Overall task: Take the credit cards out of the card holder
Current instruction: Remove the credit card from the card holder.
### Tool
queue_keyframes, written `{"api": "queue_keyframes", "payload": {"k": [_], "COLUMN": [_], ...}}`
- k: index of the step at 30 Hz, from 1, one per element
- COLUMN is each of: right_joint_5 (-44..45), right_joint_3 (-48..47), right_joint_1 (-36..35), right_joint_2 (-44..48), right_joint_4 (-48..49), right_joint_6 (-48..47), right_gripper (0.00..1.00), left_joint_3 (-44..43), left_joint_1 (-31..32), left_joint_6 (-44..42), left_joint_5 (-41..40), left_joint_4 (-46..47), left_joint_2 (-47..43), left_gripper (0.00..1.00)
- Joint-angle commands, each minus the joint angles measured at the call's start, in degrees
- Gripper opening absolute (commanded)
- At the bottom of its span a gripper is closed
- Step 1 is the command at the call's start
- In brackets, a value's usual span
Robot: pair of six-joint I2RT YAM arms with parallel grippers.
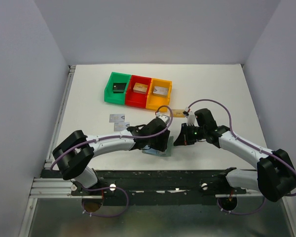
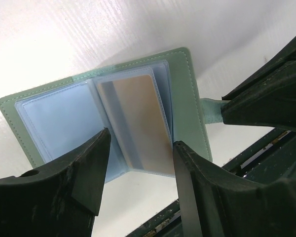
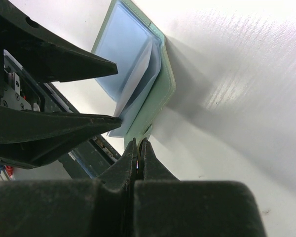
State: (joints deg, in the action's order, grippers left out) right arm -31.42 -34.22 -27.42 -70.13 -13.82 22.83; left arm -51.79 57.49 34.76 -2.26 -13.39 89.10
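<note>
The card holder [image 2: 187, 98] lies open on the white table, grey-green with pale blue inner pockets [image 3: 126, 54]. A tan-gold credit card [image 2: 140, 123] sits inside a clear pocket leaf that stands up from the fold. My left gripper [image 2: 140, 158] is open, one finger on each side of that leaf's near edge, and nothing is pinched. My right gripper [image 3: 138, 143] is shut on the holder's small side tab [image 2: 212, 109]. In the top view both grippers [image 1: 160, 143] [image 1: 180, 139] meet over the holder [image 1: 157, 151]. Two silvery-grey cards [image 1: 119, 118] and a tan one [image 1: 180, 113] lie loose on the table.
Green [image 1: 108, 93], red [image 1: 130, 97] and orange [image 1: 153, 102] bins stand in a row at the back, each with a small block inside. The table's dark front rail [image 1: 153, 175] runs just in front of the holder.
</note>
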Motion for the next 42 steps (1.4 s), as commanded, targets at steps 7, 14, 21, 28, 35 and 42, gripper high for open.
{"api": "queue_keyframes", "payload": {"k": [7, 14, 21, 28, 35, 42], "right_joint_5": [-1.1, -1.2, -1.2, -1.1, -1.2, -1.5], "right_joint_3": [-0.1, -0.3, -0.4, -0.7, -0.7, -0.6], "right_joint_1": [-0.4, -0.4, -0.4, -0.4, -0.3, -0.4], "right_joint_2": [0.2, 0.2, -0.3, -0.5, -0.8, -1.1], "right_joint_4": [-0.5, -0.7, -0.7, -0.8, -0.7, -0.5], "right_joint_6": [-0.9, -1.0, -1.2, -1.3, -1.3, -1.0], "right_gripper": [0.00, 0.00, 0.00, 0.00, 0.00, 0.00], "left_joint_3": [2.7, 4.2, 4.8, 4.9, 4.6, 3.7], "left_joint_1": [-0.8, -1.7, -2.1, -2.1, -2.2, -2.2], "left_joint_6": [0.9, 1.7, 1.9, 2.0, 1.7, 1.6], "left_joint_5": [-4.9, -6.3, -7.1, -7.6, -7.7, -6.7], "left_joint_4": [-4.0, -4.7, -5.2, -5.5, -6.0, -5.7], "left_joint_2": [-2.5, -4.4, -5.6, -5.9, -4.8, -2.4], "left_gripper": [0.66, 0.66, 0.68, 0.71, 0.73, 0.74]}}
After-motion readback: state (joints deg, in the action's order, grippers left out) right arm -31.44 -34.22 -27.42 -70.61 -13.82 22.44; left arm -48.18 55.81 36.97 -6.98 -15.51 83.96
